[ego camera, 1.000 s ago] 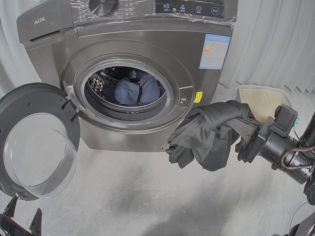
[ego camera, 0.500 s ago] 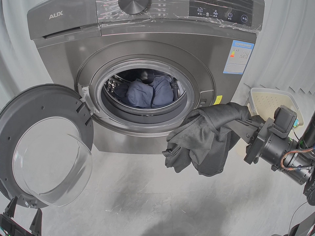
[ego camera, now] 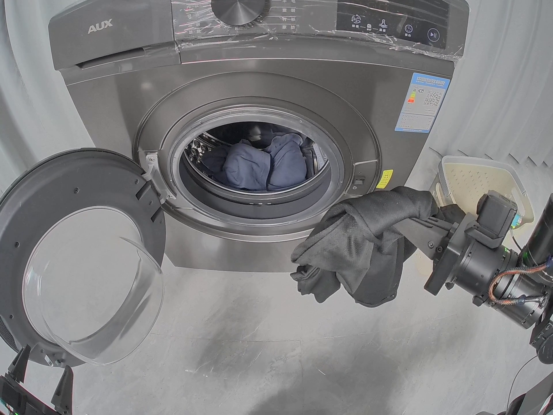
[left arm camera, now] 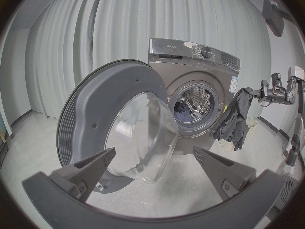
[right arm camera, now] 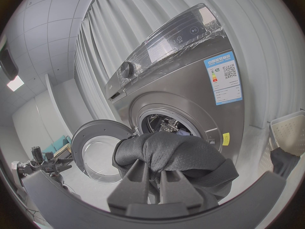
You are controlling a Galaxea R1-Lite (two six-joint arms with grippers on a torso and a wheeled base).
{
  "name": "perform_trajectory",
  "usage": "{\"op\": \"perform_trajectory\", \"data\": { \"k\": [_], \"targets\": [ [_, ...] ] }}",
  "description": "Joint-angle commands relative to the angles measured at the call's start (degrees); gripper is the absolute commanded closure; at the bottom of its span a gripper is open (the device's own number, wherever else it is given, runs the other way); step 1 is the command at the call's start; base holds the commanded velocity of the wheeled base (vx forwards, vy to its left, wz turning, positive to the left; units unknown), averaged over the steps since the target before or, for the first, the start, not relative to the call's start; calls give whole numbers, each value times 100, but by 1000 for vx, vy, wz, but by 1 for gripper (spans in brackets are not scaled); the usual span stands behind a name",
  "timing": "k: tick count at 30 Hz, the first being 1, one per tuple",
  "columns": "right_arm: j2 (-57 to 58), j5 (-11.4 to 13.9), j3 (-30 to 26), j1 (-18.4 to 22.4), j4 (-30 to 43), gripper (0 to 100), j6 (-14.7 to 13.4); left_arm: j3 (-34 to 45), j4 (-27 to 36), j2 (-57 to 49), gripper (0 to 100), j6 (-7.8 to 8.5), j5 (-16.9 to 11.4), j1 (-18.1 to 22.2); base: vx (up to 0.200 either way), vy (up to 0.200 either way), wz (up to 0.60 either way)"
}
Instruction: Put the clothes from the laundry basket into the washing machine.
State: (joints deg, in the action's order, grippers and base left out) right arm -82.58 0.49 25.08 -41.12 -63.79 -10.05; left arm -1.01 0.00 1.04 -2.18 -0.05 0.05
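One black mesh garment [ego camera: 357,243], clamped in the right gripper [right arm camera: 153,170], should first clear the drum lip [ego camera: 259,198] of the grey washing machine [ego camera: 276,79].

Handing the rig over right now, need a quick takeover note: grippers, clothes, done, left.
Right gripper: shut on the black garment, held in the air in front of the washing machine, right of and below the drum opening.
Left gripper: open, holding nothing, low by the open door.
Done: blue clothes lie in the drum.
Left: put the black garment in. A dark cloth at the laundry basket edge may be another piece; check it.
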Motion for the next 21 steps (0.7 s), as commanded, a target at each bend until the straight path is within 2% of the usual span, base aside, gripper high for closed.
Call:
{"op": "perform_trajectory", "data": {
  "k": [1, 3, 5, 8, 14, 16, 17, 18, 21],
  "targets": [
    [-57, 57, 68, -204, 7, 100, -156, 101, -9, -51, 0, 51, 14, 4, 0, 0, 0],
    [-144, 39, 164, -327, 16, 100, -208, 101, -9, -60, 0, 78, 31, 13, 0, 0, 0],
    [-382, -14, 349, -423, 7, 100, -217, 101, 0, -60, 0, 183, 40, 21, 0, 0, 0],
    [-531, -14, 472, -458, -10, 100, -217, 101, -9, -51, 0, 148, 22, 13, 0, 0, 0],
    [-812, -75, 744, -687, -28, 100, -261, 101, -18, -16, 0, 209, 5, 48, 0, 0, 0],
    [-1023, -110, 911, -801, -248, 100, -287, 101, -44, -95, 0, 350, -21, 30, 0, 0, 0],
    [-1111, -110, 964, -819, -336, 100, -287, 75, -123, -95, 0, 332, -39, 30, 0, 0, 0],
    [-1190, -119, 1008, -854, -423, 100, -296, -75, -237, -86, 0, 297, -118, 30, 0, 0, 0],
    [-1410, -216, 1113, -924, -705, 100, -331, -927, -448, 239, 0, 192, -698, 101, 0, 0, 0]
  ]
}}
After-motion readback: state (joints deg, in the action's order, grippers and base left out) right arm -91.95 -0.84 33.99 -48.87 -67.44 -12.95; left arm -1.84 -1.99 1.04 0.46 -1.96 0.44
